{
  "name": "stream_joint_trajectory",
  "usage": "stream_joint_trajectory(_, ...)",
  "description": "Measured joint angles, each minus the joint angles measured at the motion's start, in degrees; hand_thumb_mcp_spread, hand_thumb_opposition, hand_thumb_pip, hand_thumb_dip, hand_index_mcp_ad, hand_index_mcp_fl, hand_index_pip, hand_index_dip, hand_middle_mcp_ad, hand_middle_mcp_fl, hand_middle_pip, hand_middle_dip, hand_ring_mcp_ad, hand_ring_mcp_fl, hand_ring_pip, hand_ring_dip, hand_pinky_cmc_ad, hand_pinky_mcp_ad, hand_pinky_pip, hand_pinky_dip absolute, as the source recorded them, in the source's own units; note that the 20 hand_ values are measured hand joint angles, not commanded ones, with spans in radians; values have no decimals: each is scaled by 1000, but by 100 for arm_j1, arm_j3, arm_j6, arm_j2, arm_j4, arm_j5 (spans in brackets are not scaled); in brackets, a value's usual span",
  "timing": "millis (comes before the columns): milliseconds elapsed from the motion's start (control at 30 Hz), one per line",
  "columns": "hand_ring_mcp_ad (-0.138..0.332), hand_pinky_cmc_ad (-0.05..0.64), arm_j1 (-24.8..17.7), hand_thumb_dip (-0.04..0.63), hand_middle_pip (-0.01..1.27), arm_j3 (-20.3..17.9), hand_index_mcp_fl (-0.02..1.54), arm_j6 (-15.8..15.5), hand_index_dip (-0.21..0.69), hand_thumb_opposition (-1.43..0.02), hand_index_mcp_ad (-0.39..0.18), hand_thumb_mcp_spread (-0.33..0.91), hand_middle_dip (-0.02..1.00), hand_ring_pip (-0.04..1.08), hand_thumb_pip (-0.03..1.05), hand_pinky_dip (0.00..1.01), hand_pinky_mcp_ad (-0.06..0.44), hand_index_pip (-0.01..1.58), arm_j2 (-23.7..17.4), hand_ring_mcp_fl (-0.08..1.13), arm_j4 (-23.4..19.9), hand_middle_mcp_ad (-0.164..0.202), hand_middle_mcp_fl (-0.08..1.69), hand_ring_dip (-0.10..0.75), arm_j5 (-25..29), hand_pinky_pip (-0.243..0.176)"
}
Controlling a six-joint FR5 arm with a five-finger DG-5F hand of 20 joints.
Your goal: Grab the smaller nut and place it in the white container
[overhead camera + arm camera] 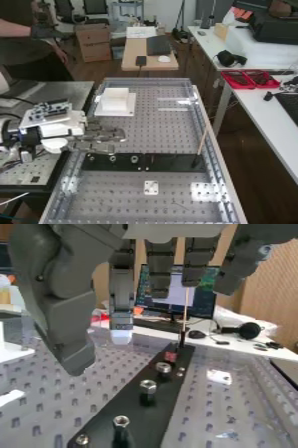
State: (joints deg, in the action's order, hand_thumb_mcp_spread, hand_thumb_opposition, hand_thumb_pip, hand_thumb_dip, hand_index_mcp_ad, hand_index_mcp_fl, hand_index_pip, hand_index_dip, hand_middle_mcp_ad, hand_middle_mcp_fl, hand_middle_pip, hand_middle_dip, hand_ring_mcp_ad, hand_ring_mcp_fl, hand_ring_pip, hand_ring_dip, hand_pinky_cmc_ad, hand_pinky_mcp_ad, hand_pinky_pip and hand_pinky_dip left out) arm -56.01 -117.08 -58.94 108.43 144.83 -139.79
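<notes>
Carefully, I'd ease the open fingers point(159, 271) toward seven o'clock in the high view, centring over the seemingly smaller nut point(121, 421) before pinching.

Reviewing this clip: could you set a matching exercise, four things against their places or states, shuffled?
1. Nuts
2. White container
3. Red trays
4. Hand

A. On the white side table
B. Open, fingers roughly straight
C. Along the black strip
D. Towards the far end of the perforated bench

Pairs: 1-C; 2-D; 3-A; 4-B
</notes>
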Motion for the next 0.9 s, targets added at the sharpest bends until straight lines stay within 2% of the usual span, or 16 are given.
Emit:
stream_joint_trajectory(167, 127, 316, 25, 206, 136, 162, 152, -318, 94, -831, -115, 419, 154, 91, 562, 195, 232, 1342, 216, 3, 182, 68, 122, 37, -13, -42)
stream_joint_trajectory(500, 126, 316, 52, 204, 134, 119, 157, -305, 108, -831, -115, 419, 157, 99, 602, 195, 232, 1382, 371, 3, -32, 68, 138, 42, 27, -42)
stream_joint_trajectory(600, 122, 316, 57, 204, 134, 88, 155, -338, 108, -831, -117, 419, 159, 99, 607, 194, 232, 1395, 400, 3, -96, 56, 138, 42, 23, -31)
stream_joint_trajectory(900, 113, 316, 89, 204, 136, 107, 157, -561, 113, -827, -131, 429, 171, 99, 616, 195, 234, 1412, 474, 3, -45, 58, 164, 44, 50, -26)
